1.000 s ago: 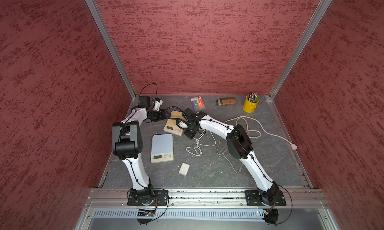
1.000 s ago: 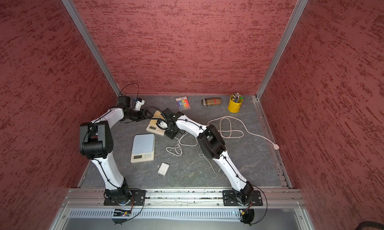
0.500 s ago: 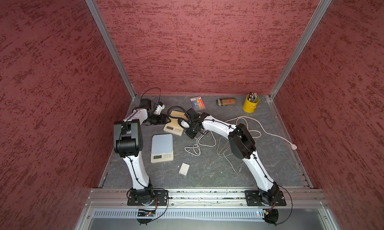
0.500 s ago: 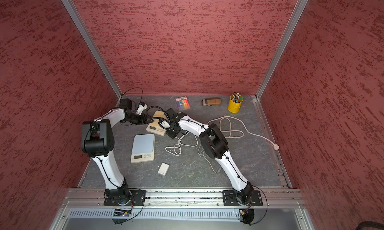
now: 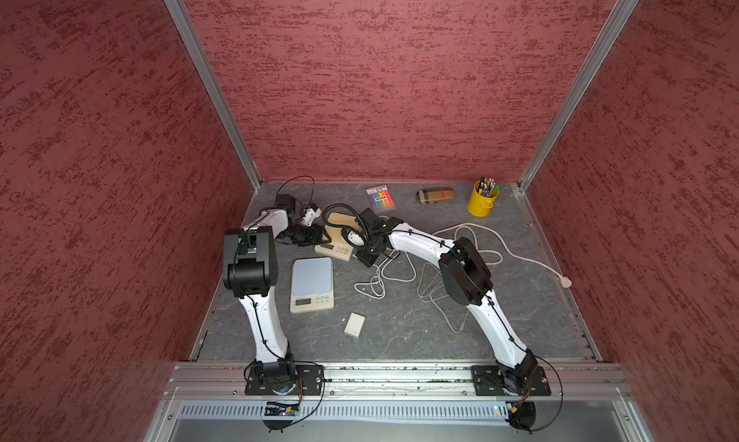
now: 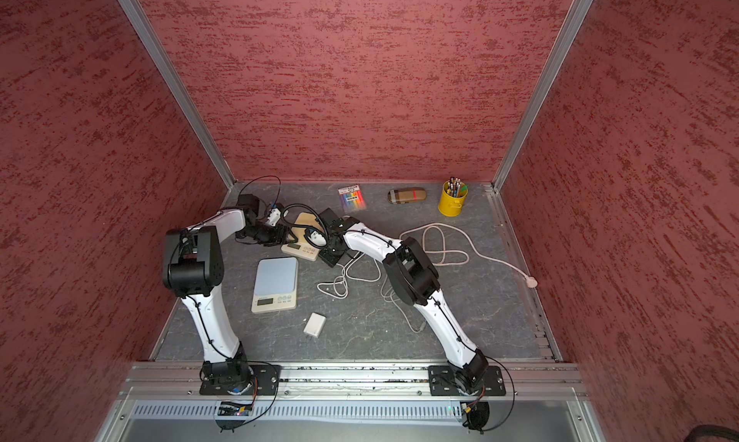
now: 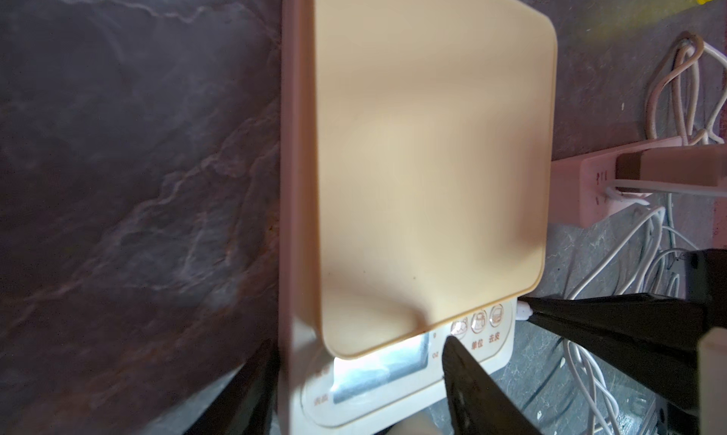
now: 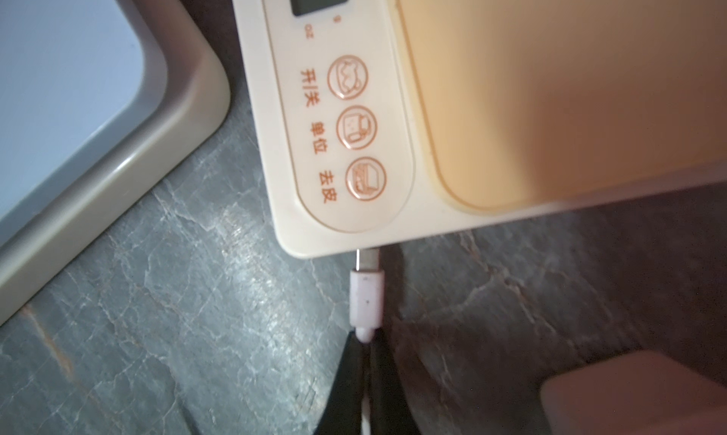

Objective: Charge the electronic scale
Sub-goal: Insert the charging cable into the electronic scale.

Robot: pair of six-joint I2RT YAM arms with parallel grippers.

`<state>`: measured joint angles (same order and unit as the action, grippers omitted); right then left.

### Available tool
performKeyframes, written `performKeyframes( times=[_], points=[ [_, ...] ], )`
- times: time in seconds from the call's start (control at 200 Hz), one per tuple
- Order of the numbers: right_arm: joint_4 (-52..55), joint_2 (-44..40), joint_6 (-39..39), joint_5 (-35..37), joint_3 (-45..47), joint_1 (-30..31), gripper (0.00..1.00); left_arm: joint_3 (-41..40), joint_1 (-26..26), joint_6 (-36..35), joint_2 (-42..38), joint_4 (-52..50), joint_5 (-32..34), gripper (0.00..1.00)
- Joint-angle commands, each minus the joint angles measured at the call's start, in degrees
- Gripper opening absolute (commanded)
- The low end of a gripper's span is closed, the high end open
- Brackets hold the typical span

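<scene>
Left gripper (image 5: pixel 318 236) was seen at the left edge of the tan-topped scale (image 5: pixel 339 221) with its jaws held apart. One finger was set beside the scale's side and one over its button panel, and contact could not be judged. Two scales were counted: the tan-topped one at mid-table towards the back, and a blue-topped scale (image 5: pixel 312 274) nearer the front. Right gripper (image 8: pixel 364 346) was clamped on the white cable (image 8: pixel 367 299) just behind its plug, whose metal tip was set against the tan-topped scale's side, partly left showing. One adapter (image 5: pixel 354 325), one pinkish cord (image 5: pixel 565 281) and one yellow cup (image 5: pixel 482 204) were counted. One power strip (image 7: pixel 574 193) was made out only in the wrist views, cut off by the frame edge in the right one. The white loops were too tangled to be counted.
</scene>
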<state>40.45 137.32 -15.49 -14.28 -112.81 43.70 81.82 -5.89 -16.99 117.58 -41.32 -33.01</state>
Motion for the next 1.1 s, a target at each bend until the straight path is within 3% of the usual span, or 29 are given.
performKeyframes(
  times=[0.0, 0.18, 1.097],
  points=[
    [-3.97, -3.34, 0.97, -0.27, 3.57, 0.03, 0.0, 1.02, 0.84, -0.5, 1.23, -2.24, 0.81, 0.66],
    [-8.04, -5.97, 1.77, 0.84, 7.42, 0.02, 0.0, 1.04, 0.86, -0.5, 1.68, -2.55, 1.17, 0.66],
    [-6.22, -2.58, -0.09, 3.55, 2.83, 1.12, 0.0, 1.59, 2.03, -1.19, 3.88, -4.03, 0.88, 0.65]
  ],
)
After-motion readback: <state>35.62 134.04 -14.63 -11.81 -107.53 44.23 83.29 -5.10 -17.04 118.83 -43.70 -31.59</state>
